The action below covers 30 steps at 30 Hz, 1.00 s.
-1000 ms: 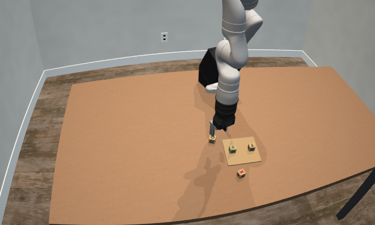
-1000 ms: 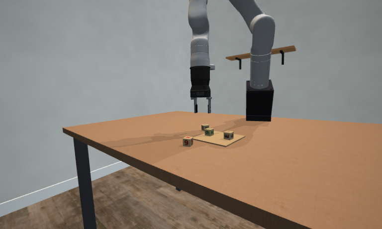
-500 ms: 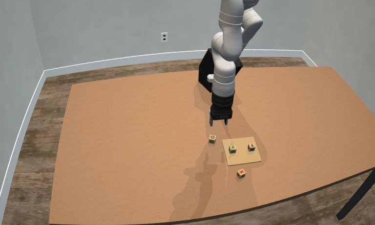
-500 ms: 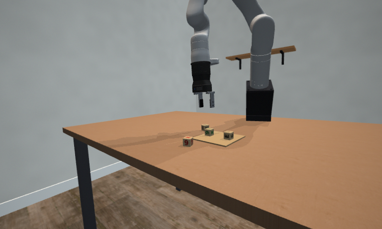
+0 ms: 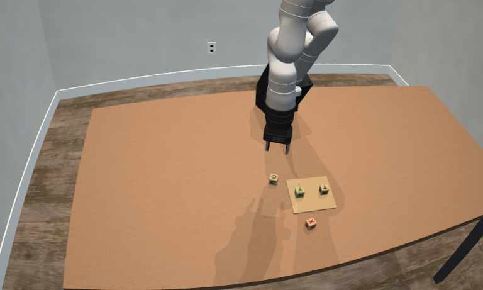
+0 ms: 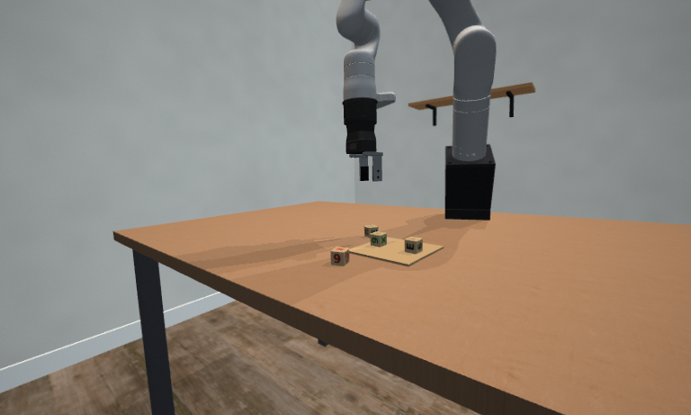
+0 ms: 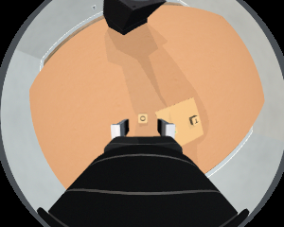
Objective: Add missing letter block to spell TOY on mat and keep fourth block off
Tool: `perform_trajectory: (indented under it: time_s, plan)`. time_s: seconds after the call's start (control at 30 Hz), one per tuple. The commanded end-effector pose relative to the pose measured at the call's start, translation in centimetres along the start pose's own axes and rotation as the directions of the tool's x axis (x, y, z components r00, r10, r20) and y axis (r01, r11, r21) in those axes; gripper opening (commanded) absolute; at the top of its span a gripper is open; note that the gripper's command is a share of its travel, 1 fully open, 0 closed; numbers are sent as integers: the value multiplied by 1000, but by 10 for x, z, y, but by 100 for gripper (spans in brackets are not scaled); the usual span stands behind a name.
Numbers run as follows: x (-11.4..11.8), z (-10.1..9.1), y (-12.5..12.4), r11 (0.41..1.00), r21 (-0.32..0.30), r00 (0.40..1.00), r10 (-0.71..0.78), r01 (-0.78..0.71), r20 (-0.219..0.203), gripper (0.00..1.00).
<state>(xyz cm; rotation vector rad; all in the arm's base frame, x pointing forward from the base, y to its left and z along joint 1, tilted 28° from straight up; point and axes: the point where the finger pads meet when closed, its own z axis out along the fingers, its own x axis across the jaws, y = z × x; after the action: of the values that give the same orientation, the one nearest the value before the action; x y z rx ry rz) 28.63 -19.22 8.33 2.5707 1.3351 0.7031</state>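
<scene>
A tan mat [image 5: 313, 204] [image 6: 392, 253] [image 7: 178, 113] lies on the table. On it stand a block with a green Y [image 5: 299, 191] [image 6: 378, 239] on top and a block with a black T [image 5: 323, 189] [image 6: 413, 244] [image 7: 193, 120] on top, with a gap between them. The block with a black O [image 5: 273, 178] [image 6: 371, 230] [image 7: 142, 117] on top stands on the bare table just off the mat's edge, on the Y side. My gripper [image 5: 277, 151] [image 6: 371, 178] [image 7: 143, 125] is open and empty. It points down, high above the O block. The wrist view does not show the Y block.
A block with a red X [image 5: 310, 223] [image 6: 339, 256] on top stands on the table off the mat, on the side away from the robot base [image 5: 261, 91] [image 6: 469, 181]. A wall shelf [image 6: 471, 97] hangs behind the base.
</scene>
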Motion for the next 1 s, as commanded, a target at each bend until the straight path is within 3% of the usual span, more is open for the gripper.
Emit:
perform_trajectory:
  time_s: [0.0,0.47,0.6,0.67,0.77,0.87,0.9,0.97]
  plan:
    - [-1,-1,1,1000,-4,1000,1,-1,3,100]
    - [-1,1,1,1000,-3,1000,1,-1,4,100]
    - [-2,23,2,1000,0,1000,0,0,4,100]
    - [-2,23,2,1000,0,1000,0,0,4,100]
    - [-1,42,2,1000,4,1000,1,-1,4,100]
    - [-1,47,1,1000,5,1000,1,-1,5,100]
    - [-1,47,1,1000,5,1000,1,-1,5,86]
    - [-1,47,1,1000,5,1000,1,-1,5,86]
